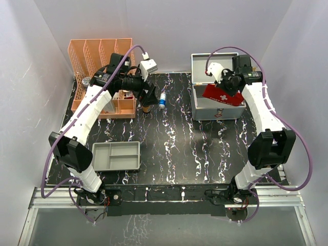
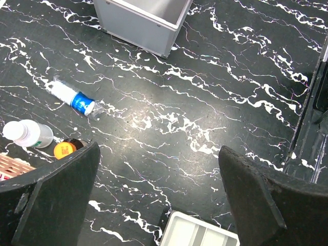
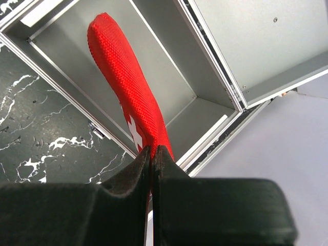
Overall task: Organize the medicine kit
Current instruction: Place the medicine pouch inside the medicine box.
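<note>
The medicine kit [image 1: 218,111] is a silver-grey metal case at the back right, lid up; its inside [image 3: 171,82] looks bare. A red fabric pouch [image 1: 224,95] with a white cross hangs tilted over the case's open top. My right gripper [image 3: 152,151] is shut on the pouch's [image 3: 120,72] near edge. My left gripper [image 2: 159,148] is open above the black marbled table, with nothing between its fingers. In the top view it [image 1: 149,97] hovers beside a small white tube with a blue label [image 1: 162,100], which lies just to the right of it.
An orange desk rack [image 1: 102,56] with compartments stands at the back left. A white bottle [image 2: 28,133] and an orange-capped container [image 2: 64,149] sit near its front. A shallow grey tray [image 1: 117,156] lies at the front left. The case's corner [image 2: 143,23] shows ahead.
</note>
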